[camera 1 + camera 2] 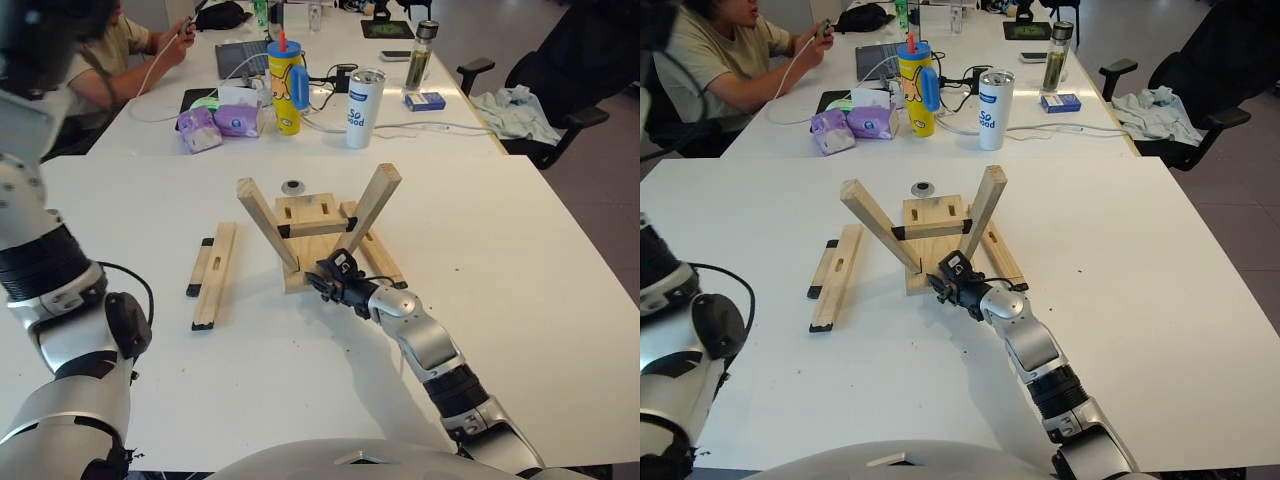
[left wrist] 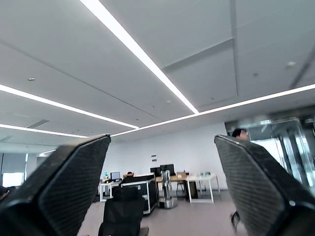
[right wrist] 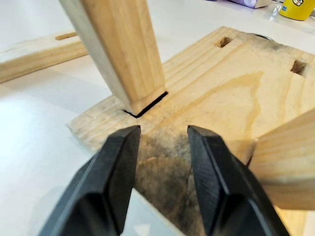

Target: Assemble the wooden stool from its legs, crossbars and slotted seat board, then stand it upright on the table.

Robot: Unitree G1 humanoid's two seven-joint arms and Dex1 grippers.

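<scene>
The left claw is held spread and empty, pointed at the ceiling. Two loose wooden pieces are laid flat, side by side, toward the left edge of the tabletop. At its middle the seat board is laid flat, with two legs seated in slots and joined by a crossbar. The right claw is set, released, at the board's near edge. Roughly half is judged done: the loose parts are not yet fitted, nor the stool stood up.
</scene>
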